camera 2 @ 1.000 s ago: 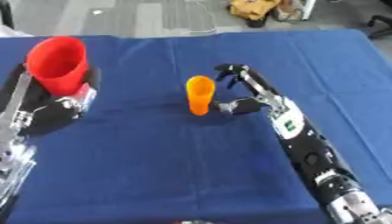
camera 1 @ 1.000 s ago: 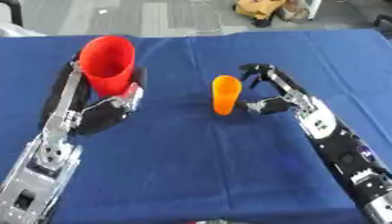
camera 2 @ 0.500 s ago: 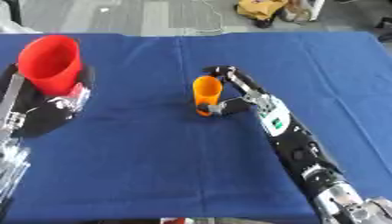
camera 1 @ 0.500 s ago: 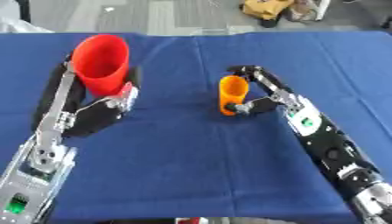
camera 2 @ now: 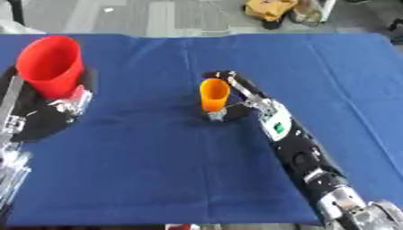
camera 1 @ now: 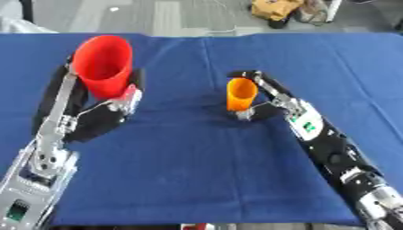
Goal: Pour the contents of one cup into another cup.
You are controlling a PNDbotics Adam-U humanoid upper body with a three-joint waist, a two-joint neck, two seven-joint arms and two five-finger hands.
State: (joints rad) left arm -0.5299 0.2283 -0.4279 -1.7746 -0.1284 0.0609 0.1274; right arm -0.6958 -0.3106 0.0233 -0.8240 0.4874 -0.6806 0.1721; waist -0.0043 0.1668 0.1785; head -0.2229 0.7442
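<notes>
A large red cup (camera 1: 103, 64) is held upright in my left hand (camera 1: 118, 104) at the left of the blue table, its fingers curled round its lower part. A small orange cup (camera 1: 240, 94) stands upright near the table's middle. My right hand (camera 1: 265, 101) is open round it from the right, with fingers over its far side and the thumb at its base. No contents can be seen in either cup.
The blue cloth (camera 1: 197, 175) covers the whole table, with its front edge at the bottom of the view. Beyond the far edge lies a grey floor with a yellow-brown object (camera 1: 275, 8).
My right hand moved left and brought its open fingers and thumb round the orange cup. The red cup stays in my left hand. The camera shifted a little.
</notes>
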